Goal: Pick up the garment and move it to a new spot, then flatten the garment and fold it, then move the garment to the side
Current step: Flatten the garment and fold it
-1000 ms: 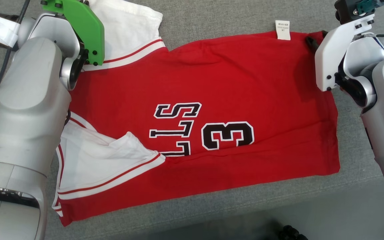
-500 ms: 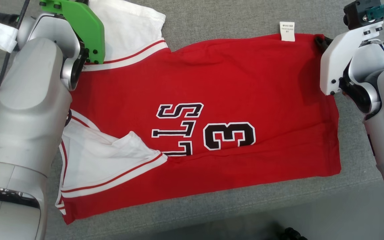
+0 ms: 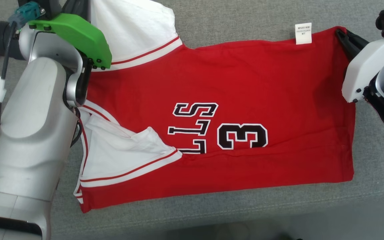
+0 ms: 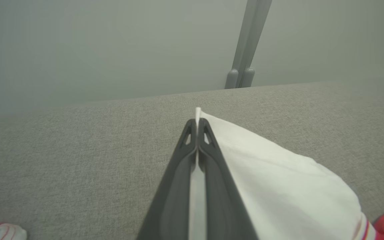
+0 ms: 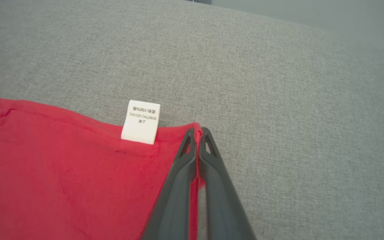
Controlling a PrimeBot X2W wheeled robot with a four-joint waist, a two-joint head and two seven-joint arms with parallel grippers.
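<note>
Padded bench (image 3: 232,16) covered in grey woven cloth, evenly lit, with soft shadows only. Along its near edge a stitched seam (image 3: 278,204), and below that a strip of smoother grey floor (image 3: 328,228). Beyond the far edge, from the left wrist, a plain pale grey-green wall (image 4: 95,43), blurred. Against it a slim grey upright post (image 4: 249,40), ending in two rounded feet just above the bench's edge.
</note>
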